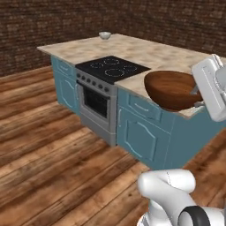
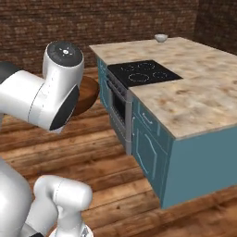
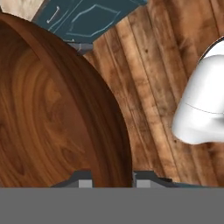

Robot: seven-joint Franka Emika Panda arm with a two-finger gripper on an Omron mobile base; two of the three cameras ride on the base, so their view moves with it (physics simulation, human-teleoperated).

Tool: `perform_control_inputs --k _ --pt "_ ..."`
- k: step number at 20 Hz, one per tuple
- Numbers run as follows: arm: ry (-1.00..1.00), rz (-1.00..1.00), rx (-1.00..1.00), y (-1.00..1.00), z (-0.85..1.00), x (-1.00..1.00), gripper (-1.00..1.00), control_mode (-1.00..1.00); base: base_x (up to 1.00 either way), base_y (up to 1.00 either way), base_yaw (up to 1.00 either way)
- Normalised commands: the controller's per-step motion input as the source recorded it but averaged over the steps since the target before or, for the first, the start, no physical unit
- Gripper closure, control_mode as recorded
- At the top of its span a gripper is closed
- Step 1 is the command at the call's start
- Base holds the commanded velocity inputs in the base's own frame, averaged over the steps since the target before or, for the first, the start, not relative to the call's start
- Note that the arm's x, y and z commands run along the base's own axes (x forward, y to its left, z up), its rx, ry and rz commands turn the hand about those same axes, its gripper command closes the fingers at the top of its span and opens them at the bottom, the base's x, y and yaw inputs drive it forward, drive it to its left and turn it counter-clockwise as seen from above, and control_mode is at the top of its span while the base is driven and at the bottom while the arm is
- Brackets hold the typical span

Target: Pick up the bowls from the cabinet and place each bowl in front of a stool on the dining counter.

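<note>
Your gripper [image 3: 112, 181] is clamped on the rim of the glossy reddish-brown wooden bowl [image 1: 172, 89], one finger inside and one outside, and carries it in the air beside the near corner of the beige-pink marbled stone dining counter [image 2: 203, 92]. The hold is only on a thin edge, so I think a fast swing could make the bowl slip or strike the counter corner. You have two bowls: this one, and one small grey-white bowl [image 1: 105, 35] at the counter's far end.

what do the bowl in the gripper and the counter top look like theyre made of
The held bowl looks like glossy reddish-brown wood: grain bands run across it, with a soft sheen. The dining counter top looks like polished beige-pink marbled stone, judging by its mottled veining; being rendered, both are guesses.
</note>
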Motion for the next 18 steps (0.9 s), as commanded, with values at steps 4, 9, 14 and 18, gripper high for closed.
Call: perform_control_inputs --k 4,9,14,18 --pt "0.00 0.00 0.00 0.00 0.00 0.00 1.00 1.00 1.00 0.33 0.00" --pt "0.00 0.00 0.00 0.00 0.00 0.00 1.00 1.00 1.00 0.13 0.00" --pt "0.00 0.00 0.00 0.00 0.00 0.00 1.00 1.00 1.00 0.05 0.00" --pt "0.00 0.00 0.00 0.00 0.00 0.00 1.00 1.00 1.00 0.06 0.00"
